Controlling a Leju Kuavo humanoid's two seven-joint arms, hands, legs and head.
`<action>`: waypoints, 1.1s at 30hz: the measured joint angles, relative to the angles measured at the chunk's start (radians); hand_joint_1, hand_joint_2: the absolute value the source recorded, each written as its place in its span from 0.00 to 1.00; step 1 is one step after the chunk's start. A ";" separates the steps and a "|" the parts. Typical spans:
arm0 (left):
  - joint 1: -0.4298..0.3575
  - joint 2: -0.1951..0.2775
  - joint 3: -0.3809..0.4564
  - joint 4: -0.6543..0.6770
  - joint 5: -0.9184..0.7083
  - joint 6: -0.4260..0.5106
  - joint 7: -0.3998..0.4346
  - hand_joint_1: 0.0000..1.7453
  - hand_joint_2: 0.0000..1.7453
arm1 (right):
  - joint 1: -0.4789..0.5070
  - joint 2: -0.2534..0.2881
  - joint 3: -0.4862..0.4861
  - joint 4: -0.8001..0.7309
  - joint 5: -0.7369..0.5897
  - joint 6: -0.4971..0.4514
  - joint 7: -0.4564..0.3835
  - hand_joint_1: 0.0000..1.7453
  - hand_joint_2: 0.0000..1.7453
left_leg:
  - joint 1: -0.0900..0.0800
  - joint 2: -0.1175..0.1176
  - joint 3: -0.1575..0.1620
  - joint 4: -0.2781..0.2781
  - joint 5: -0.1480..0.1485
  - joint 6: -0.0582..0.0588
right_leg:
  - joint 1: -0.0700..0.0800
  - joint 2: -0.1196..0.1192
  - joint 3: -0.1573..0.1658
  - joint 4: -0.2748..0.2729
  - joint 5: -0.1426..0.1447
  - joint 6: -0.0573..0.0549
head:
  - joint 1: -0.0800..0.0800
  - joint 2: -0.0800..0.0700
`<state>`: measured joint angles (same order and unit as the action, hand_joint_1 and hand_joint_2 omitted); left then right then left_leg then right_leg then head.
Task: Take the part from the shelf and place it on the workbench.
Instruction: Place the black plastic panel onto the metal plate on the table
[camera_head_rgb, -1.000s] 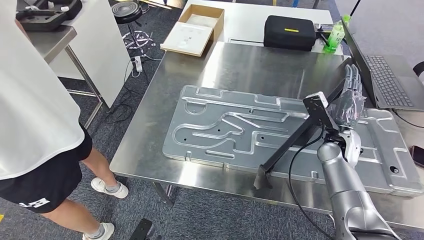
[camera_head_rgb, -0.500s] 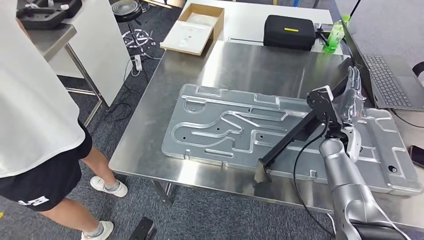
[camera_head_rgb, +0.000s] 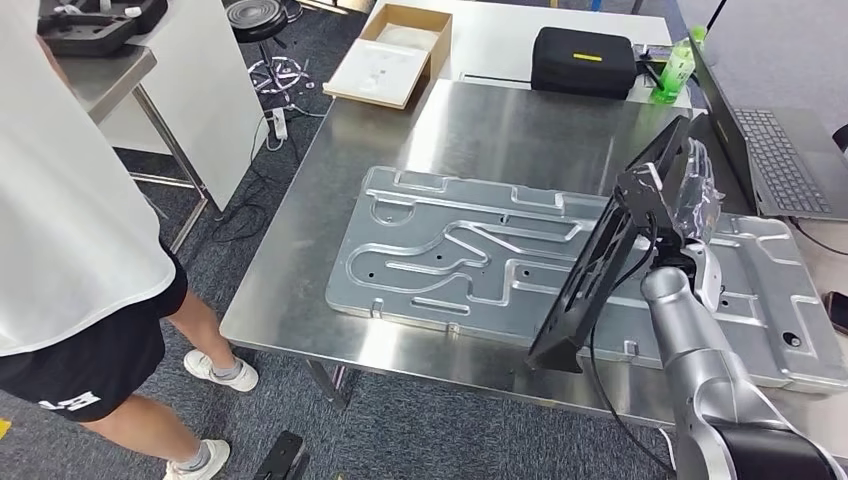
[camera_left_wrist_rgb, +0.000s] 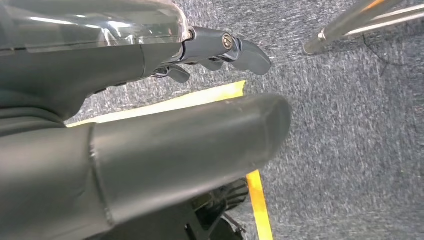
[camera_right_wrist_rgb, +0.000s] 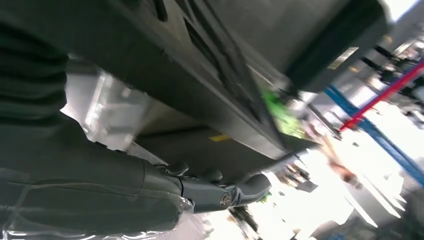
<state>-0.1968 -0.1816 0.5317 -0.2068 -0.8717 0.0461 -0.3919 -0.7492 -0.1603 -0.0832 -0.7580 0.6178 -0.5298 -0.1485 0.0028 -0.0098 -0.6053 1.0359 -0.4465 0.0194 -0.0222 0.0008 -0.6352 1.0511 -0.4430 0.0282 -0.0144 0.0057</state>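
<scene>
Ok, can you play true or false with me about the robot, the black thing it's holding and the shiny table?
1. The right hand holds a black part above the metal workbench. True.
2. The black part lies flat on the workbench. False: it is tilted up on edge, held in the air.
3. A large silver stamped plate lies on the workbench. True.
4. A red bottle stands at the far end. False: the bottle is green.
5. A person in a white top stands beside the workbench. True.
6. The left hand holds a tool. False: it holds nothing, above grey carpet.
</scene>
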 joint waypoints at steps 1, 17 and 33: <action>0.001 0.000 0.000 0.000 0.000 0.000 0.000 0.00 0.00 | -0.002 -0.001 0.000 0.005 -0.001 0.004 0.002 0.00 1.00 | 0.000 0.000 0.000 -0.002 0.000 -0.004 | -0.001 0.000 -0.001 0.001 0.000 -0.007 | 0.000 0.000; 0.001 0.001 0.002 0.000 -0.009 0.000 -0.001 0.00 0.00 | -0.056 -0.004 0.000 0.043 0.017 0.038 0.005 0.00 1.00 | -0.006 0.005 0.007 -0.011 0.006 0.015 | 0.009 -0.003 0.014 -0.010 0.002 -0.013 | 0.000 0.000; 0.004 -0.002 0.010 0.000 -0.014 -0.018 -0.011 0.00 0.00 | -0.179 -0.083 0.111 -0.026 0.083 0.311 0.039 0.00 0.50 | -0.002 0.004 -0.008 0.013 -0.012 -0.007 | -0.003 0.000 -0.006 0.000 0.006 -0.017 | 0.003 0.000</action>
<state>-0.1924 -0.1835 0.5420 -0.2068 -0.8858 0.0282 -0.4028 -0.9286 -0.2430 0.0282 -0.7842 0.7006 -0.2184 -0.1092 0.0006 -0.0060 -0.6129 1.0489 -0.4580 0.0122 -0.0256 0.0004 -0.6416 1.0516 -0.4366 0.0111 -0.0116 0.0057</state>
